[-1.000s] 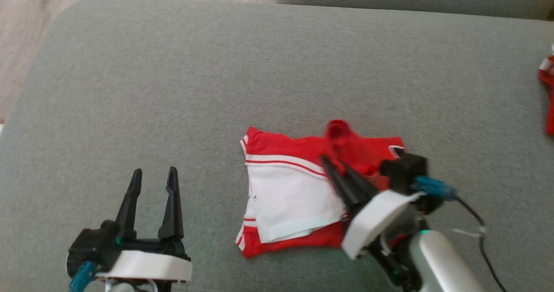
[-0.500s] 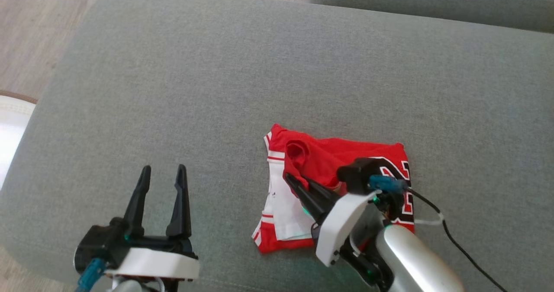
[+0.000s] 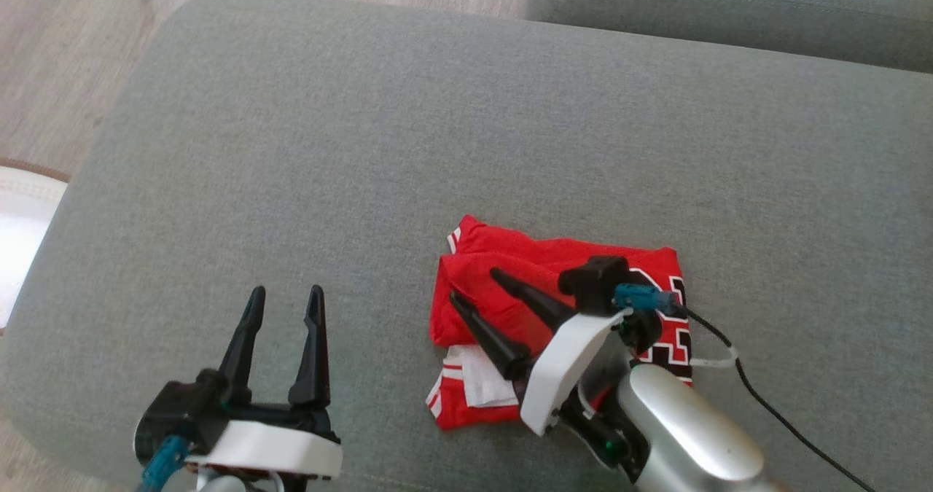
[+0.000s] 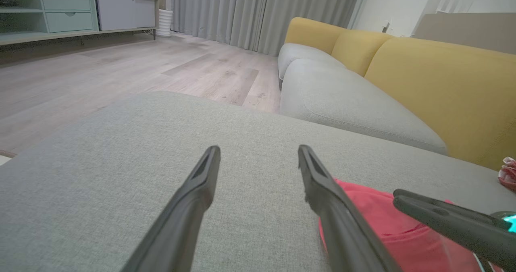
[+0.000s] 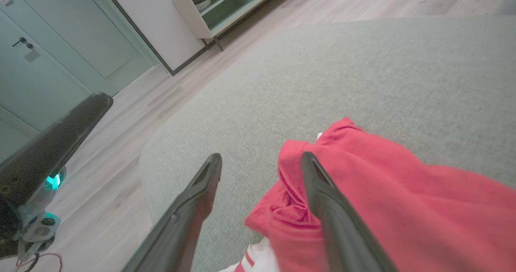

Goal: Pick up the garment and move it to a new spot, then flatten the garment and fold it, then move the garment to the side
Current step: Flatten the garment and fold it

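Fold appears laid; side move pending
Garment sits folded at 5 o'clock on the cushion; right end effector apart over it, left end effector apart at 7 o'clock

One garment, red with white trim. Two grippers, the left gripper and the right gripper, two dark fingers apiece, four in all. Three grey seat cushions: near cushion under the garment, two far cushions beyond it. Three yellow back cushions in the left wrist view. One further red scrap of cloth. One sideboard. One black cable.
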You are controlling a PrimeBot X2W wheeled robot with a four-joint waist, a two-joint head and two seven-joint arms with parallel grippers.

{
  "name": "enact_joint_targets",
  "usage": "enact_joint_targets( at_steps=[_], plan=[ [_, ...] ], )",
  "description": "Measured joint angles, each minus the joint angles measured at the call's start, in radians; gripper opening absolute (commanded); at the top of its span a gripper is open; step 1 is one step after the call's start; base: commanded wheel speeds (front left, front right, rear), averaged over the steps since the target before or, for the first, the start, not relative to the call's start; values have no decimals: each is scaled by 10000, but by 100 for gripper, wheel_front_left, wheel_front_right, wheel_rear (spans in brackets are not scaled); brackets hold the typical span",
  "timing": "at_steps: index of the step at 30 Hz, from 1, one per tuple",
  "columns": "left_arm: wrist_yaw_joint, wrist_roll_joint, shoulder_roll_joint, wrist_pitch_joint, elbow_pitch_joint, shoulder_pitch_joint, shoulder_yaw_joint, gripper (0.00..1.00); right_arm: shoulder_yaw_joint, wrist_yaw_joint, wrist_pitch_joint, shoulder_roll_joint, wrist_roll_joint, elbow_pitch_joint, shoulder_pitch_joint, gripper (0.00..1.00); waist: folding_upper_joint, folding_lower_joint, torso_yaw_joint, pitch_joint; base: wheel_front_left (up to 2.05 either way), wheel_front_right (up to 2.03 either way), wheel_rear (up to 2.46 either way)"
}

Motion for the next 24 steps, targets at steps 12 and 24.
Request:
enact_joint_targets(
  at_steps=[12,24],
  plan=[
    [-58,0,-104,2,35,-1,-247,100,-1977,0,-1361,-2,-1628,-546,-314,100,0,0,-408,-149,0,0,0],
    [-69,0,-422,-33,408,-375,-242,100,-5509,0,-1668,42,-4073,-2479,1967,100,0,0,-937,-328,0,0,0]
  ],
)
